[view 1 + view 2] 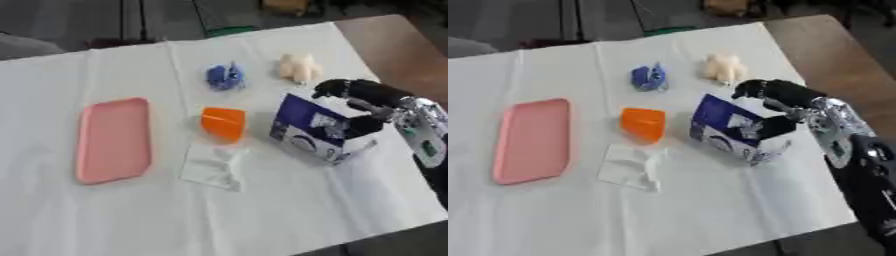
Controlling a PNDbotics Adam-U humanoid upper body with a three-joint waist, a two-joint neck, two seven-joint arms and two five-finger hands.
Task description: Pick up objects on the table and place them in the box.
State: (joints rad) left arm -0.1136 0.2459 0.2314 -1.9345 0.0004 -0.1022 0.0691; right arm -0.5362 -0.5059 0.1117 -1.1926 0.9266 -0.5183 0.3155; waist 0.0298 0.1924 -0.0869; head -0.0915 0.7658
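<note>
A blue and white box [306, 126] stands tilted on the white cloth at the right. My right hand [366, 96] comes in from the right edge and is open around it, dark fingers stretched out above and behind it and thumb reaching over its near side. An orange object [224, 123] lies just left of the box. Behind it are a small blue object [225, 76] and a cream soft object [298, 67]. A clear plastic packet [213, 165] lies in front of the orange one. My left hand shows in neither view.
A flat pink tray [114, 140] lies at the left of the cloth. The white cloth [262, 215] ends at the near edge, lower right. Bare brown tabletop [402, 45] shows at the far right.
</note>
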